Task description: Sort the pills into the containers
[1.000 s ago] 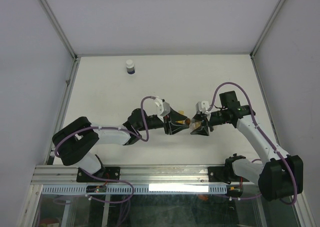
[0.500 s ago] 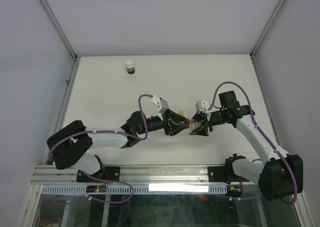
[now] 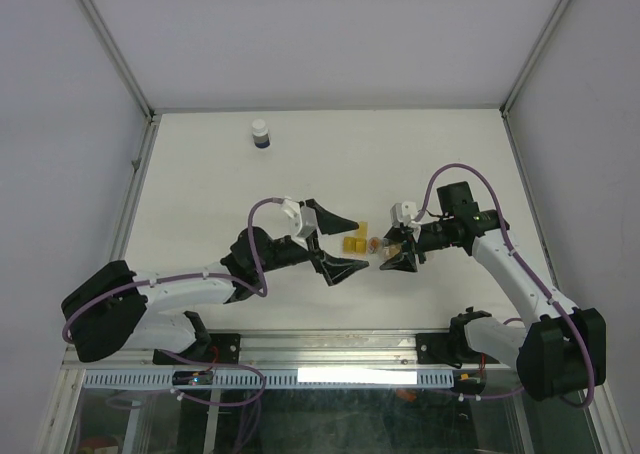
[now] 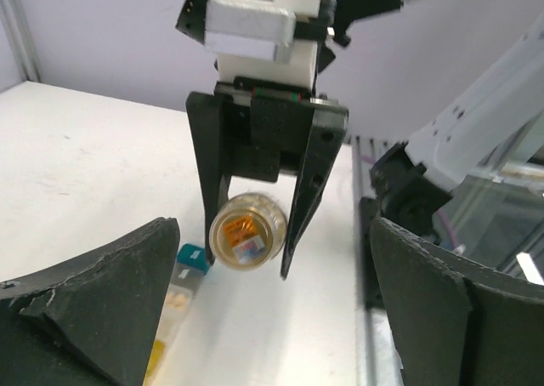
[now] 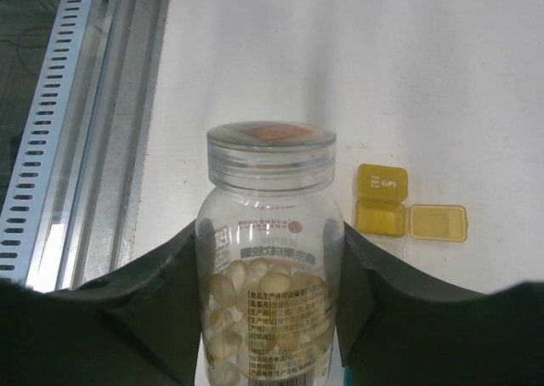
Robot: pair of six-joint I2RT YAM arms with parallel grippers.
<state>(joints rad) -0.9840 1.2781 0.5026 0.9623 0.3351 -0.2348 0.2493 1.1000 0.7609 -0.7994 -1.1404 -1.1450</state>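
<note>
My right gripper is shut on a clear pill bottle, which lies level above the table with its clear cap on and pale pills inside. The cap end faces my left gripper, which is open and a short way to its left, holding nothing. The containers lie on the table between and just behind the two grippers. In the right wrist view a yellow one has its lid open. The left wrist view shows the row with a teal box and a clear box with pills in it.
A small white bottle with a dark blue band stands at the far left of the table. A metal rail runs along the near edge by the arm bases. Walls close the table on the left, right and back.
My left gripper was closed round the bottle's cap end. It has opened wide and drawn back to the left. The right gripper and bottle have stayed put.
</note>
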